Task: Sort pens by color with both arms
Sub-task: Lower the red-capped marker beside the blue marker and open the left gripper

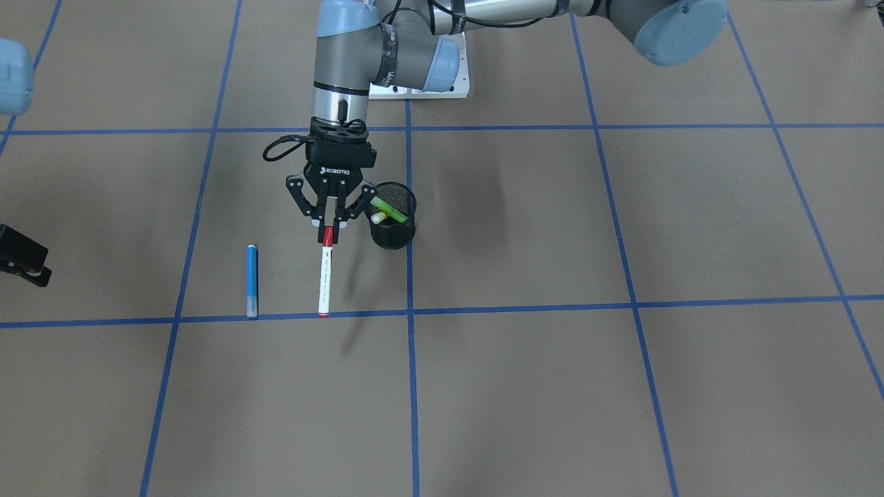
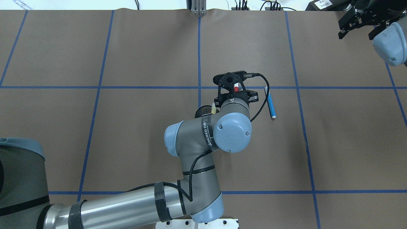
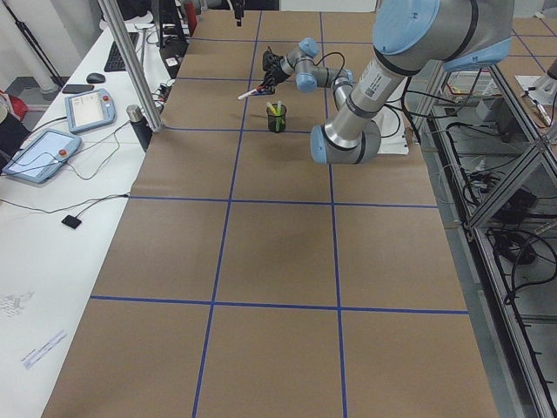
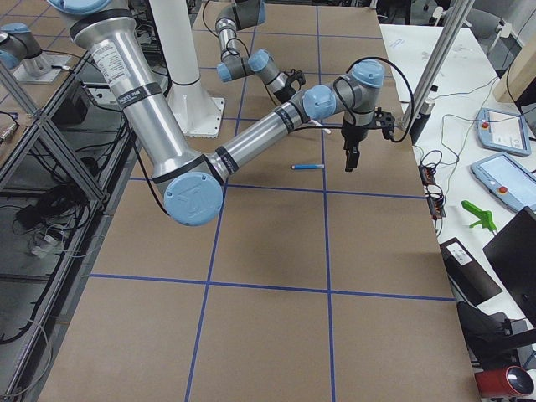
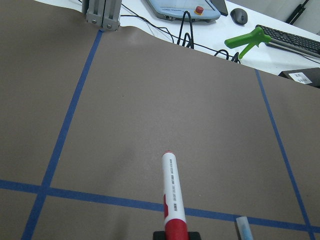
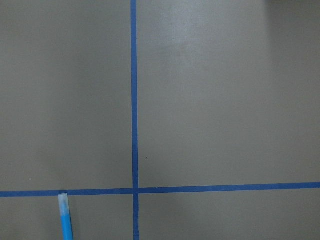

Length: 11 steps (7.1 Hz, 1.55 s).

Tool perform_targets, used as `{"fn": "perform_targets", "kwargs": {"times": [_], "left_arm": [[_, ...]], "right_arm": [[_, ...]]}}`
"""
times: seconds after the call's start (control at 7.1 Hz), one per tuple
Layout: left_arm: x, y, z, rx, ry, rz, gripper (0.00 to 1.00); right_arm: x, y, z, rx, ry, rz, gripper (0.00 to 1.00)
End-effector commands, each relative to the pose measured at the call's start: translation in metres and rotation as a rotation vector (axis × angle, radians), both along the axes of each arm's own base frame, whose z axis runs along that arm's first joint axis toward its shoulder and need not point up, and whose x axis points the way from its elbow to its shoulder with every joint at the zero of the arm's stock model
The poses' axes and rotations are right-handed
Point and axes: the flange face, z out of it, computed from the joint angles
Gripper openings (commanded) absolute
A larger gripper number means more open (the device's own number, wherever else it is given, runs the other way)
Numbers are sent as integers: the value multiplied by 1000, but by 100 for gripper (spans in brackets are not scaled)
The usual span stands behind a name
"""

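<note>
Brown paper worktop (image 1: 552, 386) gridded with blue tape (image 1: 552, 304); white desk (image 3: 52, 226) alongside. Red-capped pen (image 1: 324, 276) clamped in left fingers (image 1: 322, 210), slanting above worktop beside mesh cup (image 1: 394, 231) holding green pen (image 1: 388, 209) and yellow pen (image 1: 379, 217); blue pen (image 1: 252, 279) flat nearby. Right fingers (image 2: 346, 27) spread, well apart. "ROBOTIQ" printed above left fingers.

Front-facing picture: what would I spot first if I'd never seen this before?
Probably the left gripper near the middle, pinching the red-capped pen by its cap. Right beside it stands a black mesh cup with the green pen and yellow pen inside. The blue pen lies alone on the brown table.
</note>
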Motion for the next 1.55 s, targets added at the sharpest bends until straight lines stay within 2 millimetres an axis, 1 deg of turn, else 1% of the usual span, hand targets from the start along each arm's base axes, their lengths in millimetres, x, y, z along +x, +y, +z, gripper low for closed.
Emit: {"fn": "perform_targets", "kwargs": {"times": [0.0, 0.14, 0.28, 0.42, 0.56, 0.7, 0.84, 0.99, 1.13, 1.27, 1.41], "left_arm": [[24, 4, -12, 6, -29, -12, 0], [30, 2, -10, 3, -42, -13, 0], [35, -1, -12, 9, -56, -34, 0], [39, -2, -17, 12, -61, -39, 0], [38, -2, -24, 15, -54, -42, 0], [38, -3, -25, 17, -55, -46, 10], [38, -2, -26, 17, -53, -46, 36], [38, -2, -27, 18, -52, -46, 69], [36, -3, -29, 25, -52, -63, 96], [34, -3, -32, 28, -46, -63, 99], [25, 0, -43, 41, -22, -57, 99]], "right_arm": [[6, 1, 7, -3, 4, 0, 99], [7, 1, 7, -4, 2, 1, 99], [8, 1, 7, -4, 2, 3, 99], [9, 0, 7, -4, 2, 4, 99], [9, 0, 6, -4, 2, 6, 99], [9, 0, 7, -5, 2, 6, 99], [9, 0, 6, -5, 2, 7, 99], [9, 0, 5, -3, 1, 7, 99], [9, 0, 5, -3, 1, 8, 99], [9, 0, 5, -3, 1, 8, 99], [9, 0, 4, -1, 0, 8, 99]]}}
